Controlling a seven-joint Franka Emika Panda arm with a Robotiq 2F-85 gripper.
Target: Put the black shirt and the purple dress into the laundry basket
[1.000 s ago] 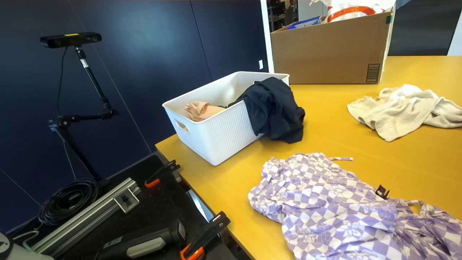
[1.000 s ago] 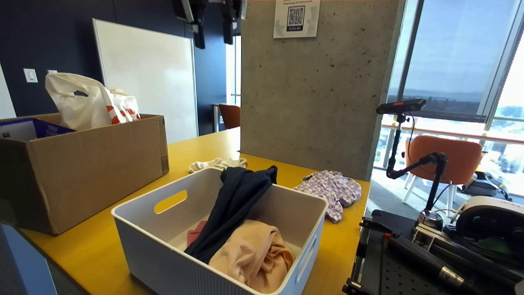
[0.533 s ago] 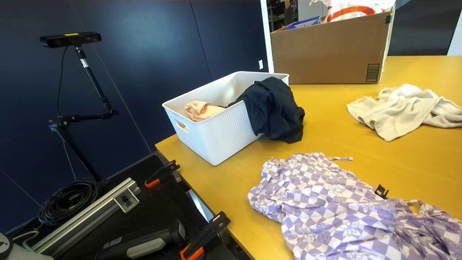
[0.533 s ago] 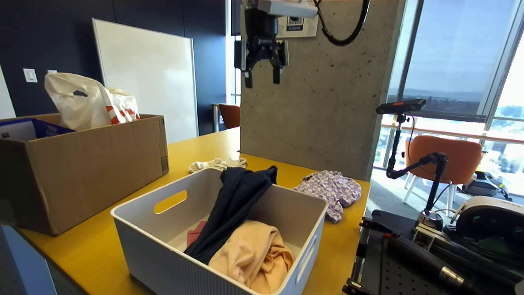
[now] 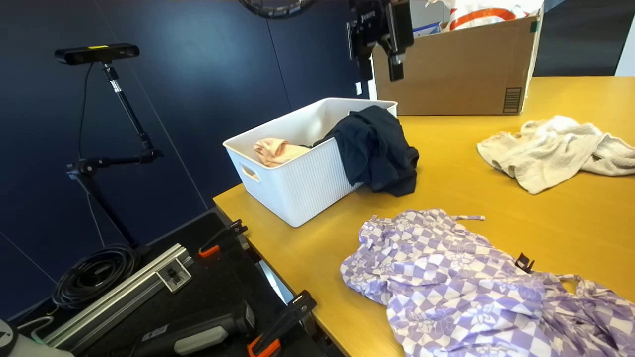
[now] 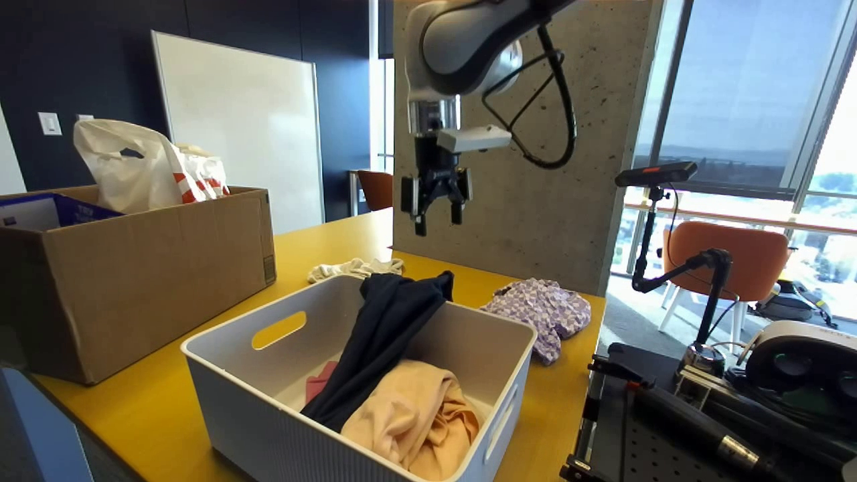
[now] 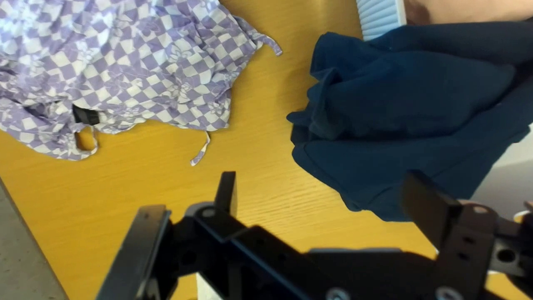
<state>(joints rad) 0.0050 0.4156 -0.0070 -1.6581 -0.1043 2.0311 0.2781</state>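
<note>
The black shirt (image 5: 379, 153) hangs over the rim of the white laundry basket (image 5: 317, 188). Part of it lies inside the basket (image 6: 268, 428) and part hangs outside to the table; the shirt also fills the right of the wrist view (image 7: 399, 100). The purple checked dress (image 5: 456, 282) lies crumpled on the table beside the basket; it shows at the upper left of the wrist view (image 7: 145, 62). My gripper (image 6: 438, 224) is open and empty, pointing down above the table behind the basket in that exterior view. It also shows in an exterior view (image 5: 381, 73) and the wrist view (image 7: 320, 183).
A peach cloth (image 6: 408, 415) and a red cloth (image 6: 321, 378) lie in the basket. A cream cloth (image 5: 555, 148) lies on the table. A cardboard box (image 5: 451, 74) stands behind. A concrete pillar (image 6: 509, 167) rises at the table. Clamps (image 5: 287, 322) grip the table edge.
My gripper has come down from high up and now shows in both exterior views, lower and closer to the basket and shirt. It stays open. The clothes and basket have not moved.
</note>
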